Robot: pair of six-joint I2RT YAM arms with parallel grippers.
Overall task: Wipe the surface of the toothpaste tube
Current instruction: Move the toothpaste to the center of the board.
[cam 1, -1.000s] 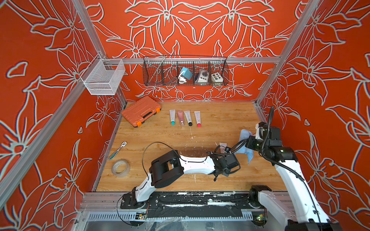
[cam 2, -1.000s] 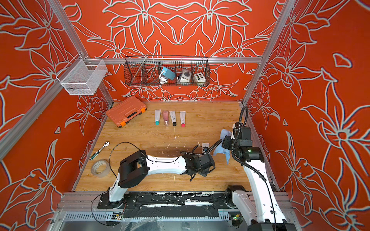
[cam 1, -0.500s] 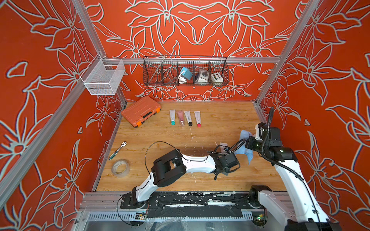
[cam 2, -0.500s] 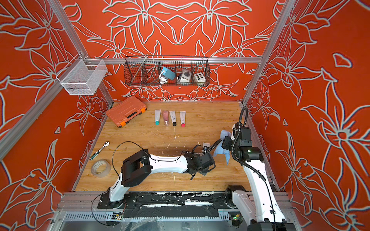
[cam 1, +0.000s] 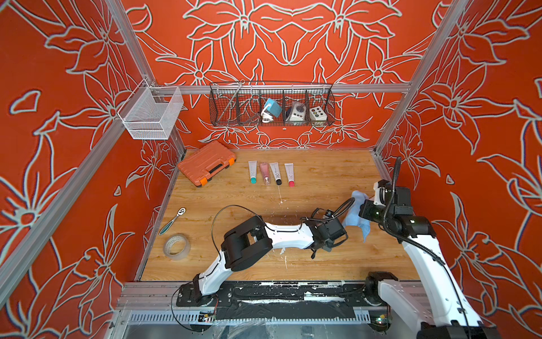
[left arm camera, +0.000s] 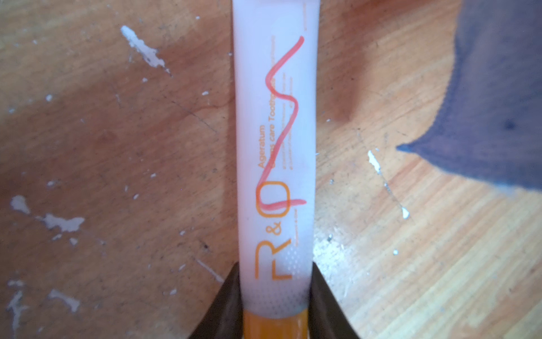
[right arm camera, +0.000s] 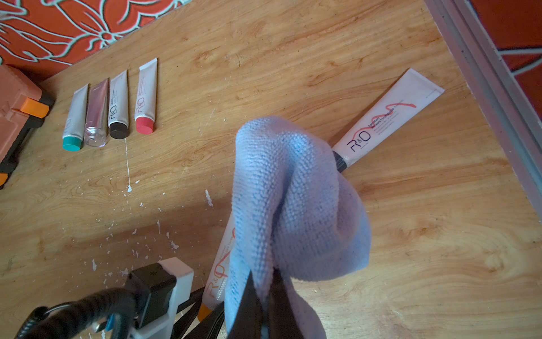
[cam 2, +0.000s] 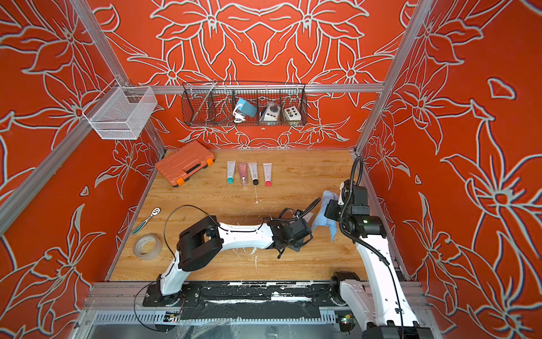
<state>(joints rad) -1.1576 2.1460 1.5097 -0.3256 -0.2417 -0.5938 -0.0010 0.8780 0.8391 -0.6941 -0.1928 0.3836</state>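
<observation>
A white toothpaste tube [left arm camera: 275, 146] with an orange cap and a red squiggle drawn along it lies on the wooden table. My left gripper [left arm camera: 275, 268] is closing on it just above the cap, one dark finger at each side. The same tube [right arm camera: 218, 270] shows in the right wrist view, half hidden behind a blue cloth [right arm camera: 293, 190]. My right gripper [right arm camera: 265, 281] is shut on that cloth, which hangs bunched just beside the tube. In both top views the cloth [cam 1: 356, 211] hangs between the two wrists. A second marked tube [right arm camera: 381, 123], black-capped, lies near the right wall.
Several small tubes [cam 1: 271, 173] lie in a row at the back, beside an orange tool case [cam 1: 206, 163]. A ratchet [cam 1: 173, 220] and a tape roll [cam 1: 177, 246] sit at the left edge. A wire basket [cam 1: 272, 105] and a white mesh basket [cam 1: 151, 113] hang on the walls.
My left jaws are closing in on the tube. Both arms have stayed nearly in place, and the cloth still hangs from the right gripper.
</observation>
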